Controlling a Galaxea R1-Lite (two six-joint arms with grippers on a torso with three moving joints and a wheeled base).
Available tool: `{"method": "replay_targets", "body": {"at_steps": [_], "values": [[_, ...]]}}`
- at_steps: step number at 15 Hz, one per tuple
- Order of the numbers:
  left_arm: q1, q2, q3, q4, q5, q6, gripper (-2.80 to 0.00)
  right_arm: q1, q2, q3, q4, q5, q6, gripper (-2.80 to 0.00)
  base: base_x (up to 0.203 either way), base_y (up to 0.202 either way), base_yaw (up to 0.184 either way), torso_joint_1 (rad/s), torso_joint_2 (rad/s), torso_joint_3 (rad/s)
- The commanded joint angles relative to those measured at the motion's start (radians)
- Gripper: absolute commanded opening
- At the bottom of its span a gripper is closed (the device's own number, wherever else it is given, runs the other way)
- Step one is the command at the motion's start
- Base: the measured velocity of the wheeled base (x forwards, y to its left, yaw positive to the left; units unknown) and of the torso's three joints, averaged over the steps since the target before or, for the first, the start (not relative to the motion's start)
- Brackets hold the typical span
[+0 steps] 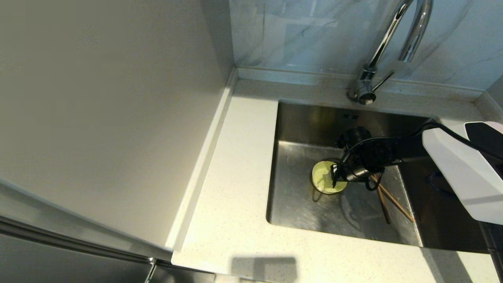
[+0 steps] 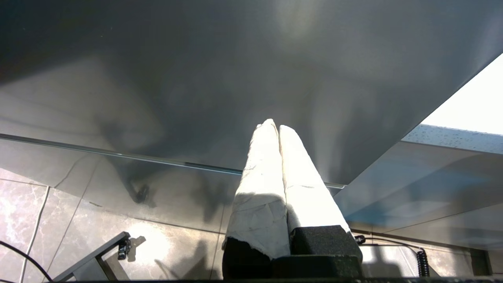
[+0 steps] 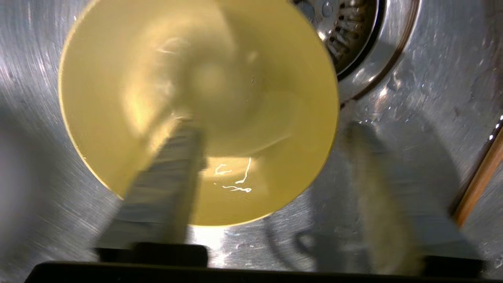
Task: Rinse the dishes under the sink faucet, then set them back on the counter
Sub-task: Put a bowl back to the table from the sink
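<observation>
The yellow-green bowl sits on the floor of the sink, beside the drain strainer. My right gripper reaches down into the sink and is open astride the bowl's rim. One finger is over the inside of the bowl and the other is outside it. The brown chopsticks lie on the sink floor to the right of the bowl. The chrome faucet rises behind the sink. The pink bowl is out of view. My left gripper is parked low, shut and empty.
The speckled off-white counter runs along the left and front of the sink, with a raised rim against the grey wall panel. My white right forearm crosses the sink's right side.
</observation>
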Motion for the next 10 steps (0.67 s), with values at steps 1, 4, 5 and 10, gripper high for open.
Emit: {"method": "replay_targets", "body": {"at_steps": [1, 4, 5, 10], "values": [[0.000, -0.003, 0.000, 0.000, 0.000, 0.000, -2.80, 0.001, -0.003, -0.002, 0.002, 0.000, 0.001, -2.80, 0.000, 0.000, 0.000, 0.000, 0.00, 0.000], [0.000, -0.003, 0.000, 0.000, 0.000, 0.000, -2.80, 0.001, 0.007, -0.001, 0.002, 0.000, 0.001, -2.80, 0.000, 0.000, 0.000, 0.000, 0.00, 0.000], [0.000, -0.003, 0.000, 0.000, 0.000, 0.000, -2.80, 0.001, 0.010, -0.001, 0.002, 0.000, 0.001, -2.80, 0.000, 0.000, 0.000, 0.000, 0.00, 0.000], [0.000, -0.003, 0.000, 0.000, 0.000, 0.000, -2.80, -0.001, 0.017, -0.010, -0.002, 0.000, -0.011, -2.80, 0.000, 0.000, 0.000, 0.000, 0.00, 0.000]]}}
